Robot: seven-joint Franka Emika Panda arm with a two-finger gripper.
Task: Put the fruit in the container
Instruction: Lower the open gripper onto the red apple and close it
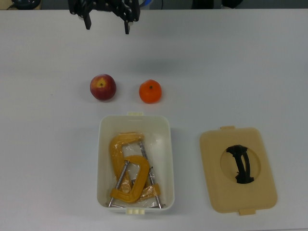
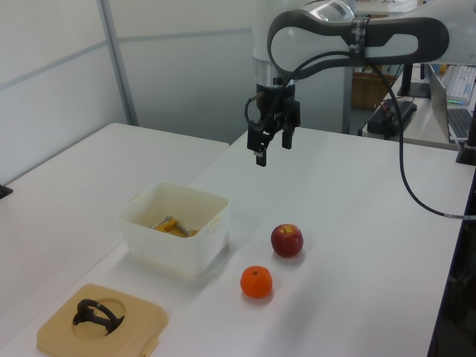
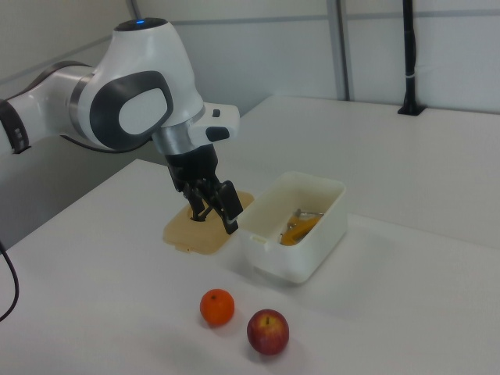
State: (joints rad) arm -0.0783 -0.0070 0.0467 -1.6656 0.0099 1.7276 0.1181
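In the top view, going from left to right, the apple (image 1: 103, 87) comes first, dark red with a yellowish patch around the stem, sitting on the white counter (image 1: 240, 72). Just to its right, a small gap between them, is the orange (image 1: 150, 91). Both lie just beyond the far short end of the container (image 1: 135, 120), which is open and already holds yellow C-clamps (image 1: 129, 168). Farther right, well apart from the tub, the beige lid (image 1: 238, 168) lies flat with its black handle up.

My end effector (image 1: 107, 25) hangs above the counter at the top edge of the top view, well apart from both fruits and roughly over the space behind the apple. Its fingers are spread wide and hold nothing. The left view shows it high above the surface, pointing down.

Neither fruit is in the container yet, so I judge the task not started. I expect both fruits to be firm and fairly light. The apple's skin looks smooth and may be slippery, while the orange's peel should give a little and grip better. Being round, either could roll if I nudge it off centre. I would come straight down and close across the widest part, at mid height, with moderate force so as not to bruise. The C-clamps take up much of the tub, so I would aim for its freer end near the fruit.
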